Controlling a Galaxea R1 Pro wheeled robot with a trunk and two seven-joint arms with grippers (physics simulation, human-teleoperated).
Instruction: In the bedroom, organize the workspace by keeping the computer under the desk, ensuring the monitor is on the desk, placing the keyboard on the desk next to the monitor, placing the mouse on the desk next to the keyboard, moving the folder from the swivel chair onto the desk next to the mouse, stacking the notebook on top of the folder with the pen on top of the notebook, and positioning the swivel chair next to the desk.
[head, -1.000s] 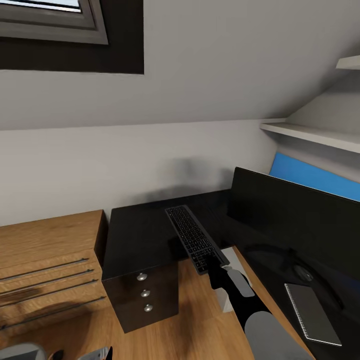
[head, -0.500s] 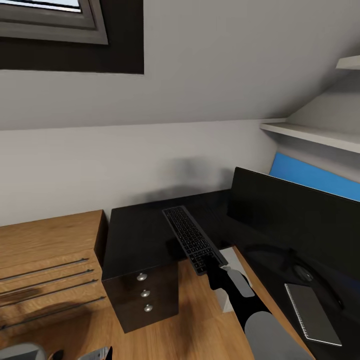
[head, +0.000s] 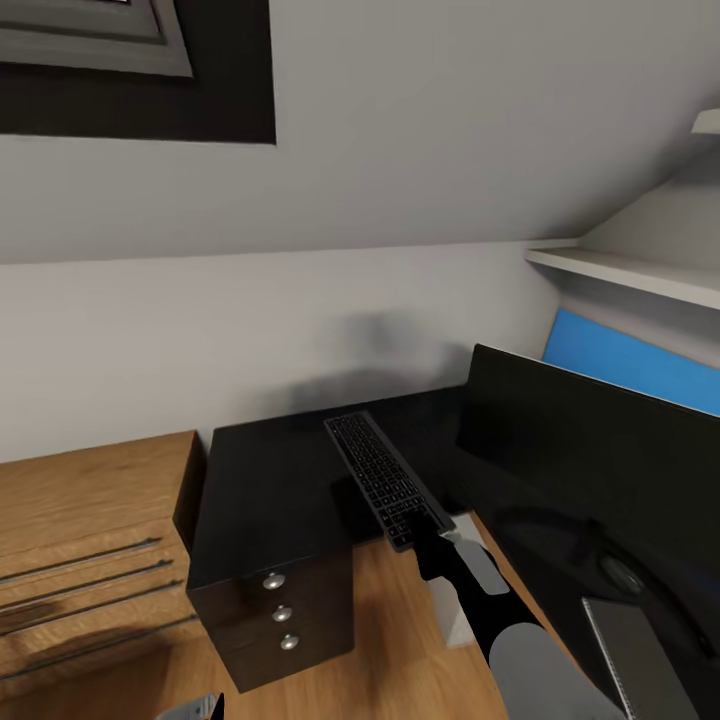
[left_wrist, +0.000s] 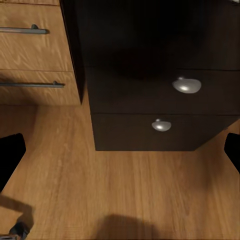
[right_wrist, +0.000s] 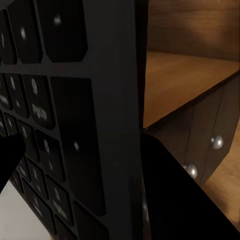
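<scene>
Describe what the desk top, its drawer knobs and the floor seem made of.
Desk: matte black board, faint grain, likely laminate. Knobs: polished metal by their bright highlights. Floor: warm wood planks, visible grain, satin sheen.

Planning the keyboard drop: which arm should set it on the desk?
Right: its gripper already grips the keyboard over the desk. The left one hangs open by the drawers.

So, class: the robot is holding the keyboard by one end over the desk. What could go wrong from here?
1. The right gripper pinches only the near end of the keyboard, so the long free end could sag or slip out.
2. The monitor stands close beside it; a swing could knock it.
3. Released near the desk edge, it might tip onto the floor.
</scene>
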